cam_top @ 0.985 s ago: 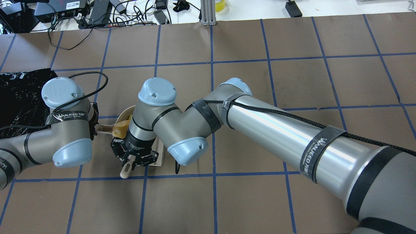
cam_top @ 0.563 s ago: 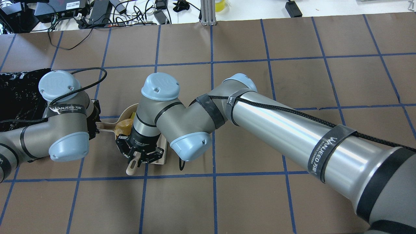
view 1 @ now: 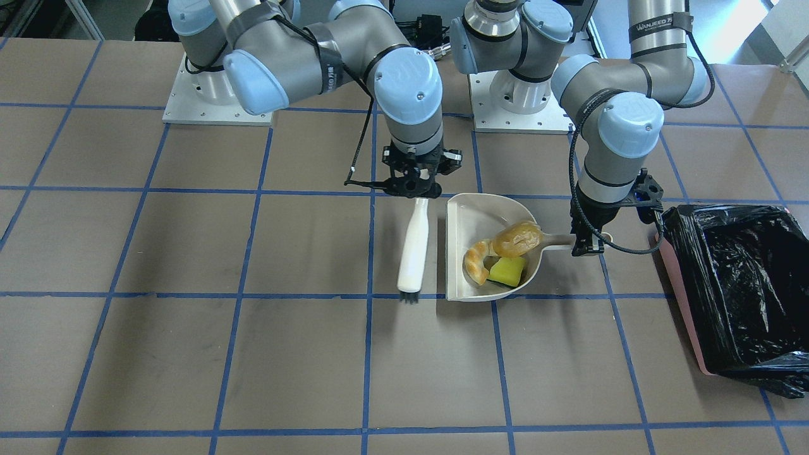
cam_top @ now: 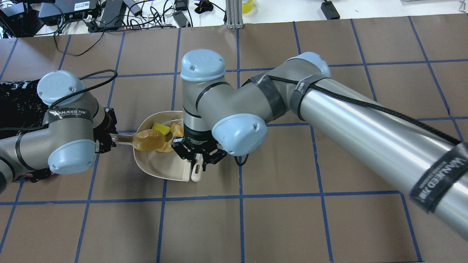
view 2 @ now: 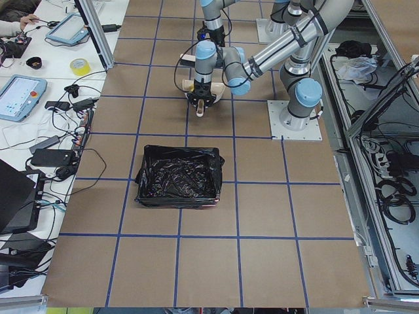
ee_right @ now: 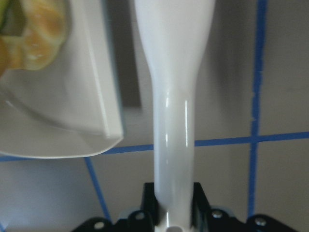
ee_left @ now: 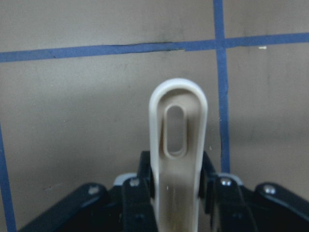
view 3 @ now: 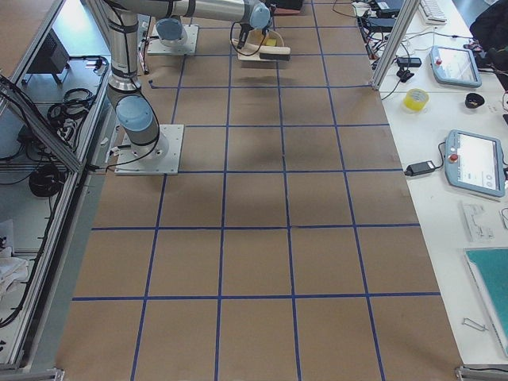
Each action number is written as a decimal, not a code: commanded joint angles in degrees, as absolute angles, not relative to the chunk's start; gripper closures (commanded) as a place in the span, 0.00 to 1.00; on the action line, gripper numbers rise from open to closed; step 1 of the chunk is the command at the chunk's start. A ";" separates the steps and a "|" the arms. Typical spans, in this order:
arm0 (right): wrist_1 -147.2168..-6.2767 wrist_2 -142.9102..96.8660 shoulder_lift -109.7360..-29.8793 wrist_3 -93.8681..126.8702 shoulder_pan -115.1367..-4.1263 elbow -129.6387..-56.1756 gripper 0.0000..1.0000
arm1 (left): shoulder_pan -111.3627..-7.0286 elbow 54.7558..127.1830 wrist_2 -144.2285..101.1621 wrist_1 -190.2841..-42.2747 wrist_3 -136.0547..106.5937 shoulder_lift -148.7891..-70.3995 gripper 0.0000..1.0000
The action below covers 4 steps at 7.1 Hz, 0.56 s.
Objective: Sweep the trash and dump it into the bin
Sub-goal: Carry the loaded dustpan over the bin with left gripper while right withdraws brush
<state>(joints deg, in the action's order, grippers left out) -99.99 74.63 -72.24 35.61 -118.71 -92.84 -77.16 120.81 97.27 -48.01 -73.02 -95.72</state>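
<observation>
Front view, grip: left gripper (view 1: 584, 243) is closed on the end of the dustpan (view 1: 471, 218) handle. Right gripper (view 1: 417, 186) is closed on the top of the white brush (view 1: 414, 249), bristles down at the worktop (view 1: 189, 253).
Front view, trash: all 3 items are in the pan. The potato-like lump (view 1: 517, 237) sits high at the handle root; the bread crescent (view 1: 475, 262) and yellow sponge (view 1: 507, 270) lie lower, side by side.
Front view, risk 1: the lump is likely to roll over the rim if the lift is jerky, because it is not in the deep part.
Front view, risk 2: the bin (view 1: 727, 213) is well apart on the robot's left and the pan mouth looks away from it. Turning the pan too early can let items slide out before the bin.
Overhead, risk 3: the brush is just beside the pan lip and the right wrist hangs over that corner. A lift w/o clearing it can knock the pan.
Left wrist, risk 4: only the thin slotted handle end is clamped, so the load may twist the pan in the grip.
Right wrist: the brush neck is clamped. The pan corner is near it, not touching.
Ext. left, surface: brown matte worktop w/ blue tape grid. The black-lined bin is nearer the camera, both arms beyond it.
Ext. left, room: tablets (view 2: 23, 95), tape roll (view 2: 80, 65), cables, and a person's hand (view 2: 10, 26) at the edge.
Ext. right, room: teach pendants (view 3: 475, 163), yellow tape roll (view 3: 415, 99), alu posts. Only the bin's edge is in view, at the top.
</observation>
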 commanded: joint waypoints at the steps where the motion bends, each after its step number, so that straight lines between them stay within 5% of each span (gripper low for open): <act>1: -91.70 84.67 -76.36 26.06 -109.38 -92.73 0.92 | -76.38 107.30 95.02 -65.55 -72.42 -95.97 1.00; 4: -88.95 88.85 -76.47 5.30 -88.50 -93.25 0.95 | -70.11 98.71 93.62 -69.79 -71.91 -97.20 1.00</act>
<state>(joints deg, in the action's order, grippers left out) -89.47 87.36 -76.60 16.46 -97.69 -93.04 -74.64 101.39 94.66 -68.78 -72.80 -96.77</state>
